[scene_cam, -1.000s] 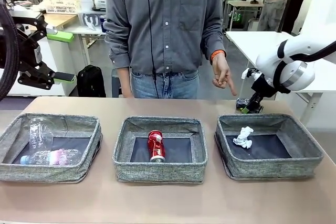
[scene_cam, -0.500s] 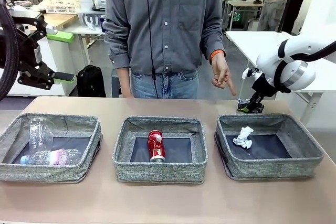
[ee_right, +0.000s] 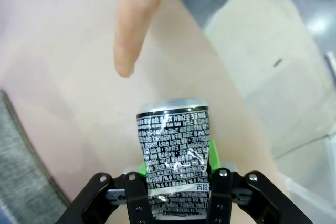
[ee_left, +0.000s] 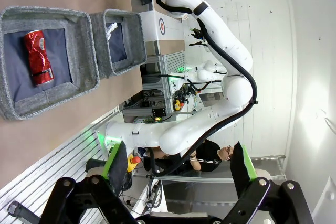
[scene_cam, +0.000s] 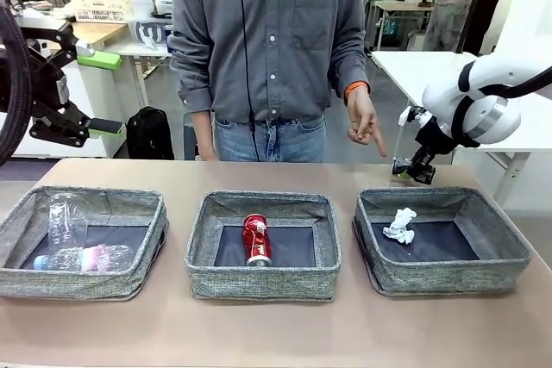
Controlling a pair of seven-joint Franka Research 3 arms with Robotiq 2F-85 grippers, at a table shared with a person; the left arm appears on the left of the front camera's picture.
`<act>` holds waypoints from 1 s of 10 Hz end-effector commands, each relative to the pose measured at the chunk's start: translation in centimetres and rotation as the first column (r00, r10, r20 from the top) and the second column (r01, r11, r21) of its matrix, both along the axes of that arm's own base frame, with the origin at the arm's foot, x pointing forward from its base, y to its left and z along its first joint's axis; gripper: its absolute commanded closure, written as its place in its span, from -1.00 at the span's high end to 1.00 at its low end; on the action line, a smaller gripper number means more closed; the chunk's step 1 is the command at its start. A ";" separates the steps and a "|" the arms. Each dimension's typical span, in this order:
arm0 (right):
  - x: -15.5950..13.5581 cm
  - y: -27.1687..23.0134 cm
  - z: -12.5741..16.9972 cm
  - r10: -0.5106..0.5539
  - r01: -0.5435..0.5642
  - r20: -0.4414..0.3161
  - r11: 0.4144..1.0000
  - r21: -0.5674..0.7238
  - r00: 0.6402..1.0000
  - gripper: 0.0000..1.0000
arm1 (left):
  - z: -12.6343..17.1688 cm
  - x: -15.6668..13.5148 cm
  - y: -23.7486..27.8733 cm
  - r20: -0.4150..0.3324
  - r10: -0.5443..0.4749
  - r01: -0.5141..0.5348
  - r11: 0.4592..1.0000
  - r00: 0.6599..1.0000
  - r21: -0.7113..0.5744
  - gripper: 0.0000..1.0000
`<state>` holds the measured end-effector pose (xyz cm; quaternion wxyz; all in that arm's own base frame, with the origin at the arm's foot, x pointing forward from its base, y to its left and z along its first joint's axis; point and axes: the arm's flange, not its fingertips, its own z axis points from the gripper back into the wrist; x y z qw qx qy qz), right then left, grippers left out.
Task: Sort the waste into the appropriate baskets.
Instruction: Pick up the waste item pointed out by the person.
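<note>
Right hand (ee_right: 174,174) clenched on crushed black can with white print (ee_right: 173,145), far right, above table (scene_cam: 259,177). Light, dented, slippery thin metal; best gripped mid-body. Left hand (ee_left: 178,169) released.

obstacle: person's pointing hand (scene_cam: 366,126) just beside right tool (scene_cam: 405,170) | middle basket (scene_cam: 263,245) unobstructed above

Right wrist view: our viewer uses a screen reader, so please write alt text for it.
The right pincer grips a crushed dark can with white print, above the tan table. A person's finger points down just beyond the can, and a grey basket edge sits at left.
</note>
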<state>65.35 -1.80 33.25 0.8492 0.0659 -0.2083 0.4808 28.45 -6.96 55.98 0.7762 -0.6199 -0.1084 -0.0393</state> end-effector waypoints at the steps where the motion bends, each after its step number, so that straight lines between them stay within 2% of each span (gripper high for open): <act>1: -2.4 1.7 9.0 -0.121 0.121 0.011 0.990 -0.068 0.993 -1.00 | 0.1 0.1 0.0 0.020 -0.006 0.007 1.000 1.000 -0.021 1.00; 2: -4.4 2.7 12.8 -0.297 0.282 -0.082 0.947 -0.154 0.951 -1.00 | 0.1 0.1 0.0 0.020 -0.006 0.007 1.000 1.000 -0.021 1.00; 3: -7.1 4.2 15.3 -0.351 0.337 -0.048 0.924 -0.182 0.935 -1.00 | 0.1 0.1 0.0 0.020 -0.006 0.007 1.000 1.000 -0.021 1.00; 4: -9.9 5.1 16.7 -0.415 0.408 0.018 0.883 -0.231 0.910 -1.00 | 0.1 0.1 0.0 0.020 -0.006 0.007 1.000 1.000 -0.021 1.00; 6: -17.2 6.1 19.1 -0.412 0.427 0.120 0.887 -0.174 0.903 -1.00 | 0.1 0.1 0.0 0.020 -0.006 0.007 1.000 1.000 -0.021 1.00; 7: -21.4 6.9 19.9 -0.431 0.460 0.202 0.879 -0.128 0.879 -1.00 | 0.1 0.1 0.0 0.020 -0.006 0.007 1.000 1.000 -0.021 1.00; 8: -13.7 5.1 19.9 -0.404 0.413 0.087 0.892 -0.183 0.911 -1.00 | 0.1 0.1 0.0 0.020 -0.006 0.007 1.000 1.000 -0.021 1.00; 10: -13.7 5.1 19.9 -0.404 0.413 0.087 0.892 -0.183 0.911 -1.00 | 0.1 0.1 0.0 0.020 -0.006 0.007 1.000 1.000 -0.021 1.00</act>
